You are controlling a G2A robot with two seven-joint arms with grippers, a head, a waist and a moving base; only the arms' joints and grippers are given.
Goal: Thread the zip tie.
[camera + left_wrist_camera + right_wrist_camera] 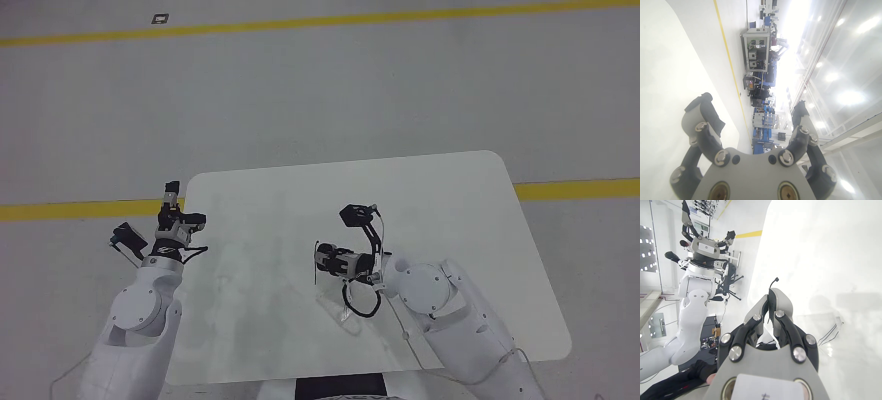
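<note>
Zip tie (776, 279): pinched in the right gripper (770, 294) above the middle of the table (450, 200), its head end poking out past the fingertips, probably left free for threading.
Right gripper: clenched on the strap.
Left gripper (753, 102): spread wide and holding nothing, at the table's left edge, well apart from the tie.
Clear packet (810, 328): lies just beside the right gripper, with dark strips inside.
Room: bare tabletop far and right; the left edge sits close to the left arm.

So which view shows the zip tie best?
Right wrist view: the zip tie is pinched in the right gripper, head poking past it. Top view: too small to tell. Left wrist view faces the room.
</note>
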